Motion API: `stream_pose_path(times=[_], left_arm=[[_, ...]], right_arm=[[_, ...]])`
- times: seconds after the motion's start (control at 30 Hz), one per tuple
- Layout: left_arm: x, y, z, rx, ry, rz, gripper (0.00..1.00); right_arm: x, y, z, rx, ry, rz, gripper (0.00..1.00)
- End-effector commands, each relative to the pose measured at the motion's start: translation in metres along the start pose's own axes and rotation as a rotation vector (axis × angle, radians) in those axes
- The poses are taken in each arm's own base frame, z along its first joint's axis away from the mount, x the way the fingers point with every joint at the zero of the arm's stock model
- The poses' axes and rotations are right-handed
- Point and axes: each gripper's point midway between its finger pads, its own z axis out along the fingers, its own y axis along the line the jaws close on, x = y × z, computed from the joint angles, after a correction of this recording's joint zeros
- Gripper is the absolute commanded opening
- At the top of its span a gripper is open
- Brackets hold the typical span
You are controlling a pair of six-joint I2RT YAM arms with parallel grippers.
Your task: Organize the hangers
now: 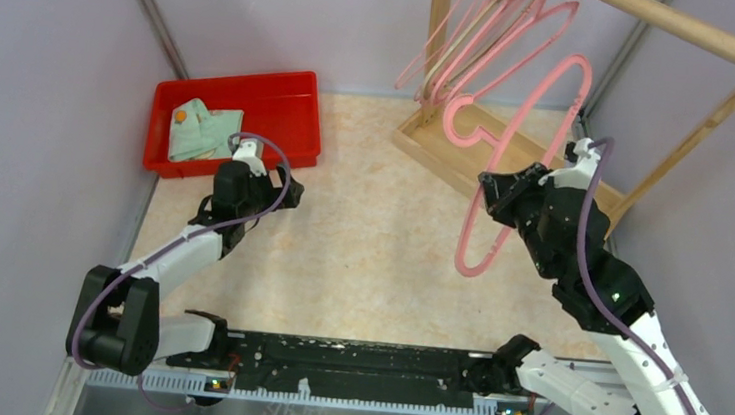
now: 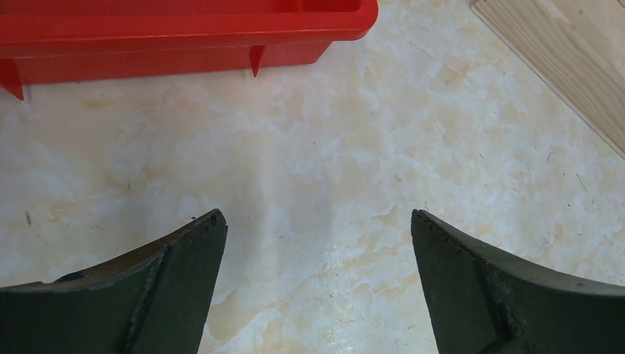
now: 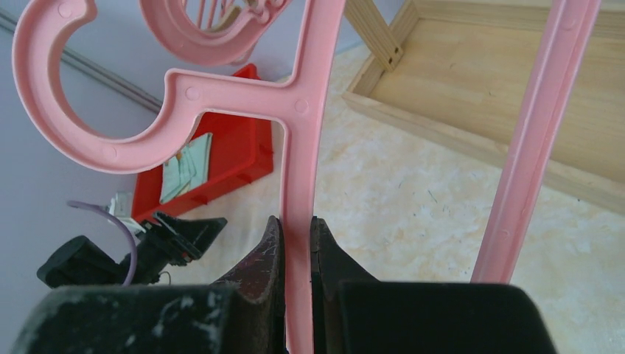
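My right gripper (image 1: 493,194) is shut on a pink hanger (image 1: 461,248) and holds it in the air, tilted, in front of the wooden rack. In the right wrist view the jaws (image 3: 296,223) pinch one thin bar of the hanger (image 3: 302,147); its hook (image 3: 44,96) curls up to the left. Several more hangers (image 1: 480,22), pink and pale beige, hang bunched on the rack's rail. My left gripper (image 1: 285,186) hovers low over the table beside the red bin. It is open (image 2: 317,215), and only bare table shows between its fingers.
The wooden rack has a slanted top rail (image 1: 680,26) and a shallow base tray (image 1: 429,143) at the back right. A red bin (image 1: 292,101) with folded pale-green cloth (image 1: 205,128) stands at the back left. Grey walls close in both sides.
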Motion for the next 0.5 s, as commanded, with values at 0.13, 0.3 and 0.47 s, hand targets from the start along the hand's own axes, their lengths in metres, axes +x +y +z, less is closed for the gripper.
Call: stream_pose_path(times=[0.13,0.3,0.47], left_arm=[[-0.009,-0.007,-0.001,0.030,-0.025,0.021,1.00],[-0.006,-0.005,-0.001,0.025,-0.020,0.026,1.00],[-0.005,-0.004,0.000,0.022,-0.019,0.027,1.00]], right_arm=[[-0.060,0.024,0.001,-0.044,-0.208,0.052,0.00],[-0.092,0.038,0.003,-0.068,-0.302,0.070,0.00],[-0.122,0.043,0.005,-0.053,-0.360,0.052,0.00]])
